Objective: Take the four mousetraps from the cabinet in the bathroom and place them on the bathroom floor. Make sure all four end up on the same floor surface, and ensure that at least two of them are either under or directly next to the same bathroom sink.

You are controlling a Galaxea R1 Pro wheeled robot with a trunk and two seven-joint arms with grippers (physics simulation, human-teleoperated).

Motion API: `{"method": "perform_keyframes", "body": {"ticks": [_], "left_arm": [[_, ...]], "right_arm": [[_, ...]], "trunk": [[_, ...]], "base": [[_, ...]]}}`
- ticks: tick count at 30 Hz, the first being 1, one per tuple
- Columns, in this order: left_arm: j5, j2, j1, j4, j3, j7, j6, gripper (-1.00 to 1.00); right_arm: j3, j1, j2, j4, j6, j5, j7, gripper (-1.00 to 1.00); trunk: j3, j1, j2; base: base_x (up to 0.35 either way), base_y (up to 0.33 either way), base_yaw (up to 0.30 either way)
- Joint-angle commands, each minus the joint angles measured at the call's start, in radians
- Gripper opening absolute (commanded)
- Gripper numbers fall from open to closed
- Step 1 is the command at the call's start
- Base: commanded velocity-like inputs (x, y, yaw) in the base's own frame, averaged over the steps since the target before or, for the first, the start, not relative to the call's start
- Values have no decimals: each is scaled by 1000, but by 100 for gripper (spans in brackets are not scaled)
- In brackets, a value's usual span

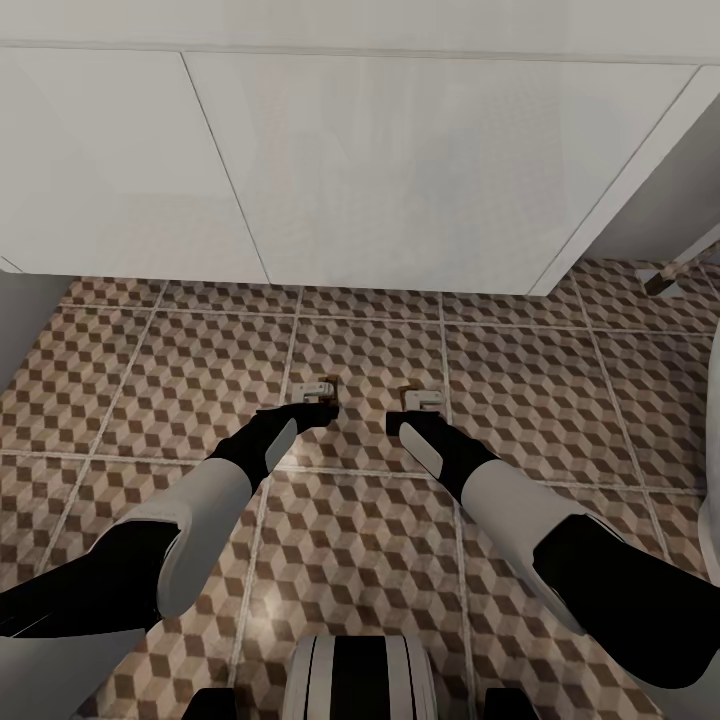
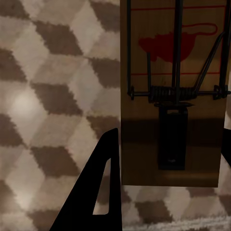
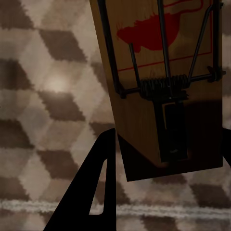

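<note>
The left gripper (image 1: 312,408) and right gripper (image 1: 408,418) each pinched 1 mousetrap: the left mousetrap (image 2: 173,91) and right mousetrap (image 3: 161,86), low over the bathroom floor (image 1: 180,370). Risk: the right mousetrap hung tilted, so release could flip it. At 12 o'clock the white vanity (image 1: 400,170) blocked further reach.

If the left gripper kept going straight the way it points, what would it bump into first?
Probably the bathroom floor just past the mousetrap between its jaws; farther ahead stands the white vanity. Depth is unclear.
</note>
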Motion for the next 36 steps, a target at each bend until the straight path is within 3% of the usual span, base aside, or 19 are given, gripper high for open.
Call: {"method": "perform_keyframes", "body": {"ticks": [1, 23, 36], "left_arm": [[4, 0, 0, -2, 1, 2, 7, -100], [4, 0, 0, -2, 0, 2, 8, -100], [4, 0, 0, -2, 0, 2, 8, -100]], "right_arm": [[8, -1, 0, -1, 3, -9, -8, -100], [8, -1, -1, -2, 3, -9, -9, -100], [8, -1, -1, -2, 3, -9, -9, -100]], "trunk": [[-1, 0, 0], [4, 0, 0], [7, 0, 0]], "base": [[0, 0, 0], [4, 0, -44], [245, 0, -36]]}}
